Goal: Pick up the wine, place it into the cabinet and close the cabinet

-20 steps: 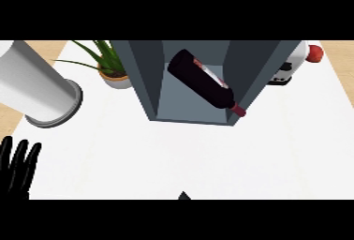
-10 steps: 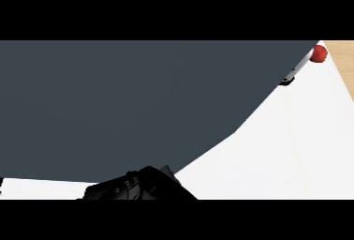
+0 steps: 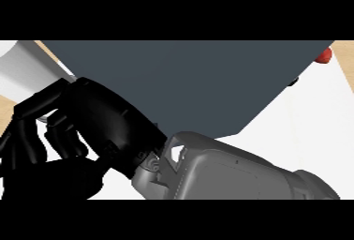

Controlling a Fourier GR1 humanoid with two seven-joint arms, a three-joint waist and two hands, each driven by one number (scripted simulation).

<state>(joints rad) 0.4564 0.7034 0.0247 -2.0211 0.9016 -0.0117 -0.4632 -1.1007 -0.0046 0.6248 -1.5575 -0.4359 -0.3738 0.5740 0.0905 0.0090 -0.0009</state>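
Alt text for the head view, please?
The right hand, on its grey forearm from lower right, fills the foreground in front of the dark grey cabinet. A white cylinder shows top left, a red object top right.

A hand (image 3: 97, 126) lies before the cabinet (image 3: 207, 84), seemingly against its left edge

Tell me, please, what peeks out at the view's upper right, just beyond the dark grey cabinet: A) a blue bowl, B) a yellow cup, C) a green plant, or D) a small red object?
D: a small red object shows just past the upper right corner of the dark grey cabinet.
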